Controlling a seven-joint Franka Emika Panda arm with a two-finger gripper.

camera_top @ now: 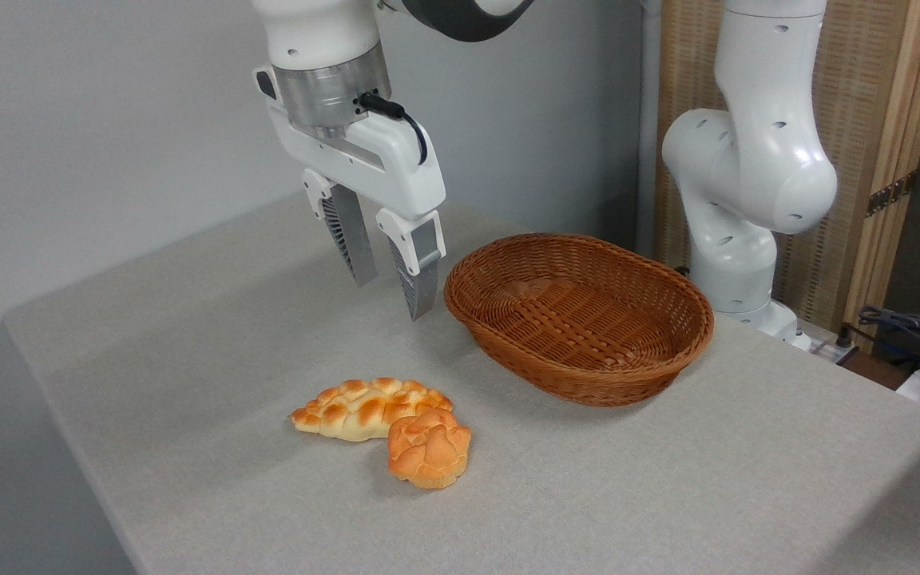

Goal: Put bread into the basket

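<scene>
Your bread point(429, 448) is a small, roundish knotted bun with a glossy golden-orange crust and a paler underside, sitting on the table point(668, 495) low in the view, at about 6 o'clock from the centre. Its upper left edge touches, or nearly touches, the right end of a braided loaf point(364, 407), which is longer and flatter, slightly curved, with a bumpy plaited top in orange and cream and a pointed left end.

From the bun, look to about 1 o'clock and you find the basket point(580, 375), clearly apart from both breads. It is an oval of reddish-brown woven wicker, shallow, with flared sides and a tight ribbed weave across its floor. You can see that bare weave over the whole inside; the bun is not in it.

The gripper point(390, 279) hangs in the air at about 11 o'clock from the bun, just left of the basket's rim and well above the table. Its two fingers point(418, 279) are grey, wedge-shaped and ribbed along their sides; they stand apart with nothing between them.

The tabletop is a matte, pale grey surface with a fine speckled grain. The arm's glossy white base point(747, 208) stands behind the basket at about 2 o'clock.
</scene>
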